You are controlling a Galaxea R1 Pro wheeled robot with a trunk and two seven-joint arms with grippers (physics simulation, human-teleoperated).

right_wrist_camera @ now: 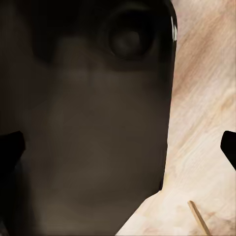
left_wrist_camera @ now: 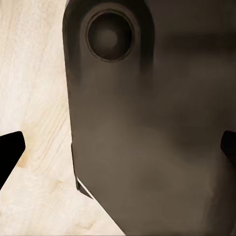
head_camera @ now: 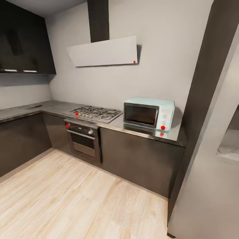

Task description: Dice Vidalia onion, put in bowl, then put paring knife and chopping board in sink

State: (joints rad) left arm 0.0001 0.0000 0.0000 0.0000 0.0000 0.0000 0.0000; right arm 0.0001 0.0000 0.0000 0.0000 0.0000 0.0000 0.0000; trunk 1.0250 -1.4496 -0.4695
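The onion, chopping board, bowl and sink are out of view. On the left counter in the head view lies a thin reddish sliver (head_camera: 35, 107), too small to name. In the left wrist view my left gripper (left_wrist_camera: 118, 150) is open, its dark fingertips (left_wrist_camera: 10, 153) wide apart with nothing between them, above the robot's dark base (left_wrist_camera: 147, 147) and the wooden floor (left_wrist_camera: 34, 88). My right gripper (right_wrist_camera: 118, 147) is likewise open and empty, with fingertips (right_wrist_camera: 10, 147) at the frame's sides over the same dark base (right_wrist_camera: 93, 123).
A dark L-shaped counter (head_camera: 139, 131) runs along the walls. It carries a gas hob (head_camera: 94, 114) over an oven (head_camera: 83, 139), and a pale blue microwave (head_camera: 148, 114). A hood (head_camera: 103, 51) hangs above. A grey tall unit (head_camera: 212, 166) stands close on the right. Light wood floor (head_camera: 76, 199) lies ahead.
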